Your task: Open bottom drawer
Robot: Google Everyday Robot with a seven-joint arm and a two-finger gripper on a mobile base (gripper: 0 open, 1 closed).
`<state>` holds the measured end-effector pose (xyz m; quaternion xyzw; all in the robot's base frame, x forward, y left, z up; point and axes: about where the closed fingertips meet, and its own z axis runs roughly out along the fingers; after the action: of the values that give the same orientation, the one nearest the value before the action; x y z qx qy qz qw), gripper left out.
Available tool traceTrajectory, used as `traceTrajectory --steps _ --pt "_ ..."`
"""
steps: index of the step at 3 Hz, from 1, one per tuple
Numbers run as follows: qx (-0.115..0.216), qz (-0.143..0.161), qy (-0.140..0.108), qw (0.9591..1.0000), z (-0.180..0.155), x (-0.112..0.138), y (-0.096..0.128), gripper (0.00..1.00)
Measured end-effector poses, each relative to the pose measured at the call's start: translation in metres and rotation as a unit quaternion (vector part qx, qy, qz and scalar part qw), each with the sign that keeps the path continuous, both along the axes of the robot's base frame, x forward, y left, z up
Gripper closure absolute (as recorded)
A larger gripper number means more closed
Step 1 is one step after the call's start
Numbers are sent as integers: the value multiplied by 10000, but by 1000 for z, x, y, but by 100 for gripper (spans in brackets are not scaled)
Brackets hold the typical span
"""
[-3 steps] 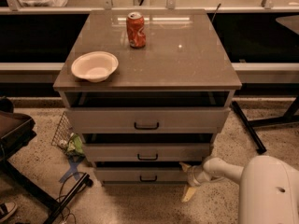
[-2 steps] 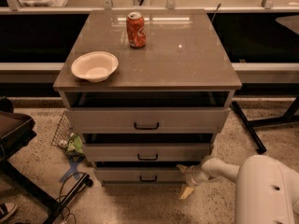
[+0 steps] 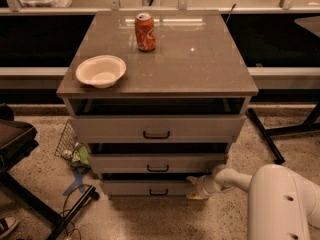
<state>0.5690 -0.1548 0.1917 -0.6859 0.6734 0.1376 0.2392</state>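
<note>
The grey cabinet has three drawers. The bottom drawer (image 3: pixel 145 188) is the lowest, with a flat grey front and a small black bar handle (image 3: pixel 158 192). It sits close to the floor, with a dark gap above its front. My gripper (image 3: pixel 192 188) is at the right end of the bottom drawer's front, low near the floor, at the end of my white arm (image 3: pixel 235 179) that comes in from the lower right. The middle drawer (image 3: pixel 157 163) and the wider top drawer (image 3: pixel 156 129) are above it.
On the cabinet top (image 3: pixel 200 59) stand a red soda can (image 3: pixel 145 32) and a white bowl (image 3: pixel 101 70). A dark chair (image 3: pixel 15 144) and cables are at the left on the floor, with a wire basket (image 3: pixel 67 141). A black table leg (image 3: pixel 265 134) is at the right.
My arm and gripper have shifted slightly left along the bottom drawer's right end. The drawers look unchanged.
</note>
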Motion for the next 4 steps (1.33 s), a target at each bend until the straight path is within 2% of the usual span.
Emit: traceTrajectory --steps 1,2,3,4 --pt "4 6 8 10000 -1 -1 1 85" --pt "13 21 23 10000 -1 -4 3 100" --pt "12 21 24 10000 2 -4 3 100" --pt "-16 18 103 9999 5 -29 -5 100"
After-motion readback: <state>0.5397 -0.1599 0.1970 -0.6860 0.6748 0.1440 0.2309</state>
